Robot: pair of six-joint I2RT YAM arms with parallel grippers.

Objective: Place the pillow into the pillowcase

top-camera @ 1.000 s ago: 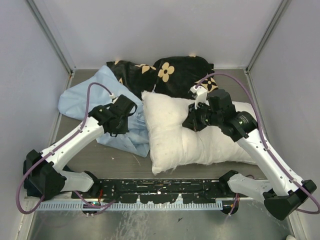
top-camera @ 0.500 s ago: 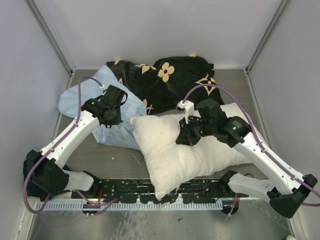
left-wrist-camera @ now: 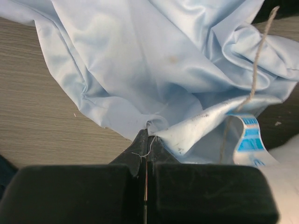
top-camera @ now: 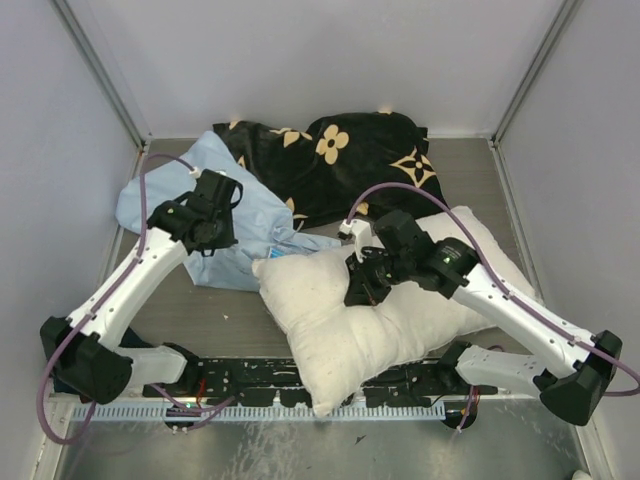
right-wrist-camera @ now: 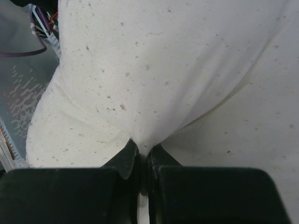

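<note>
**Dragged the pillow (top-camera: 370, 320) across to the case (top-camera: 240, 205)**

Over the last second I hauled the pillow leftward and turned it. It had lain along the right side of the table (top-camera: 200, 310); now it sat on a diagonal, with its near corner hanging over the rail at the arm bases and its left corner just beside the blue fabric. The right gripper (right-wrist-camera: 140, 147) had its fingers pressed together on a raised pinch of pillow cover, near the middle of the pillow's top face.

In the same second the left gripper (left-wrist-camera: 147, 135) had gone back and to the left, taking cloth with it. Its fingers were closed on a fold of the case at a hemmed edge, next to a striped label. That pull left a tongue of blue reaching toward the pillow, while the rest of the case lay crumpled at the back left, partly against the black cloth (top-camera: 350, 150).

As I read it, the two pieces were finally close enough to start feeding one into the other. I could not tell whether I held one layer of the hem or both, though. If both, the mouth was pinched shut, and I judged the pillow corner would only push the case away.
</note>
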